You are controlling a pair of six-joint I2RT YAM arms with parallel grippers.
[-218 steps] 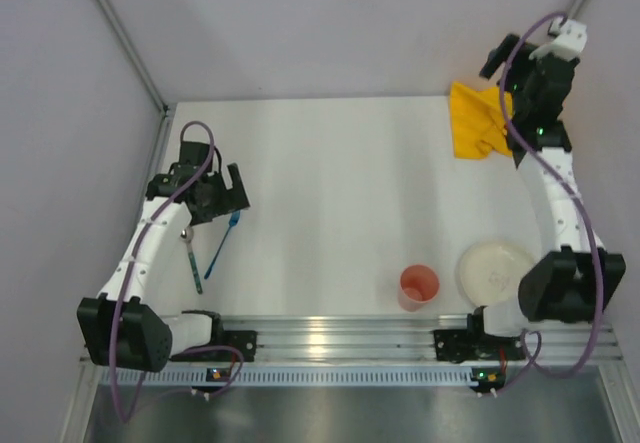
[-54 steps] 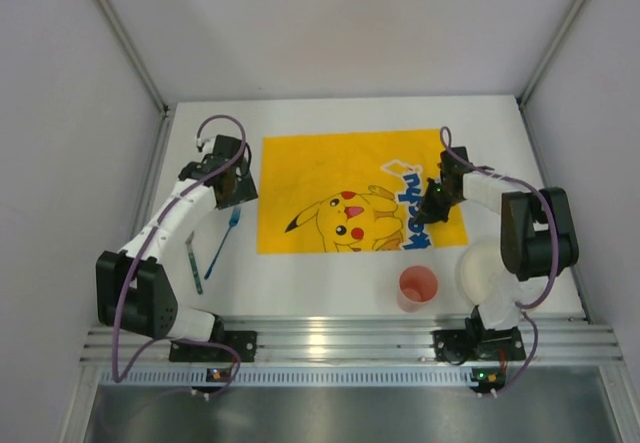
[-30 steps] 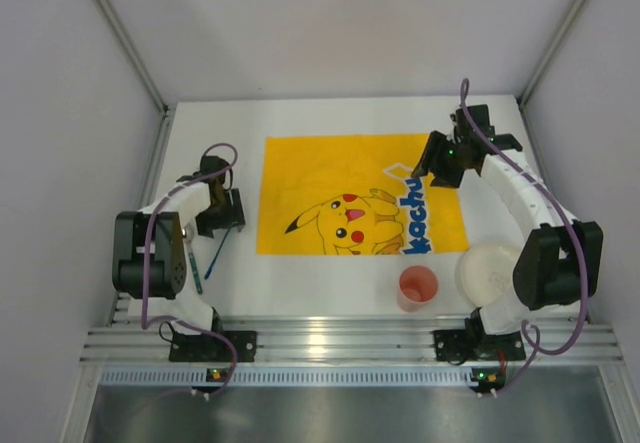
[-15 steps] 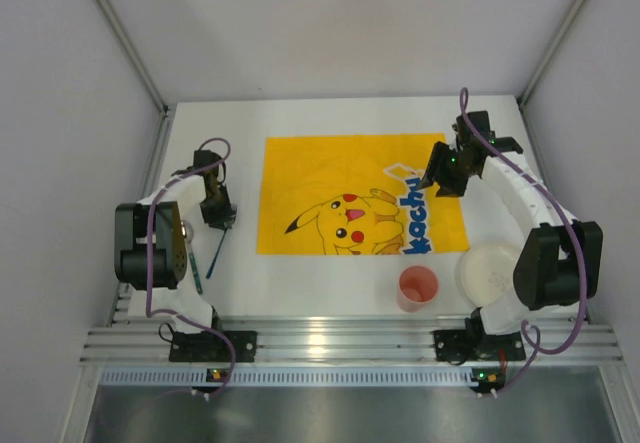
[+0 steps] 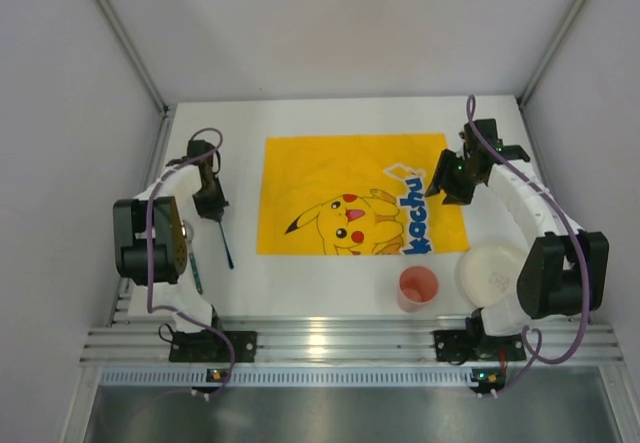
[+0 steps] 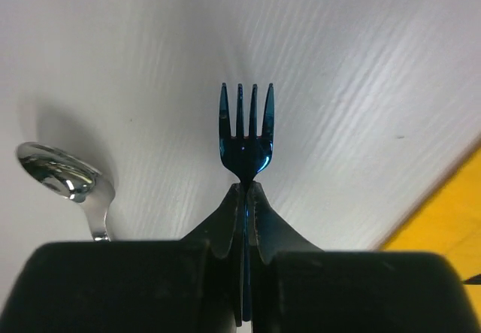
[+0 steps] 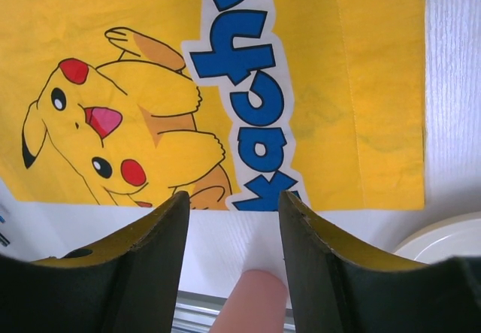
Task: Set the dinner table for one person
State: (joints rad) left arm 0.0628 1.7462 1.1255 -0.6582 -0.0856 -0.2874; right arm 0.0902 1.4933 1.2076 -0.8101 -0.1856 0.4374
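Observation:
A blue fork (image 5: 226, 248) hangs from my left gripper (image 5: 212, 206), left of the yellow cartoon mat (image 5: 360, 193) on the white dinner table (image 5: 300, 283). In the left wrist view the gripper (image 6: 246, 190) is shut on the fork's neck, and the fork (image 6: 246, 134) points its tines away over the table. My right gripper (image 5: 450, 178) hovers over the mat's right edge. Its jaws stand open with nothing between them (image 7: 234, 205). A pink cup (image 5: 418, 286) and a white plate (image 5: 492, 271) stand near the front right.
A metal spoon (image 6: 64, 179) lies just left of the fork; its handle (image 5: 197, 278) shows beside the left arm. The ribbed rail (image 5: 340, 338) runs along the near edge. Grey walls enclose the table on three sides. The cup (image 7: 252, 303) and plate (image 7: 443, 239) sit at the bottom of the right gripper's view.
My left gripper has shut on the fork, and the fork's handle has swung from pointing near-left to near-right. The right gripper has shifted slightly right.

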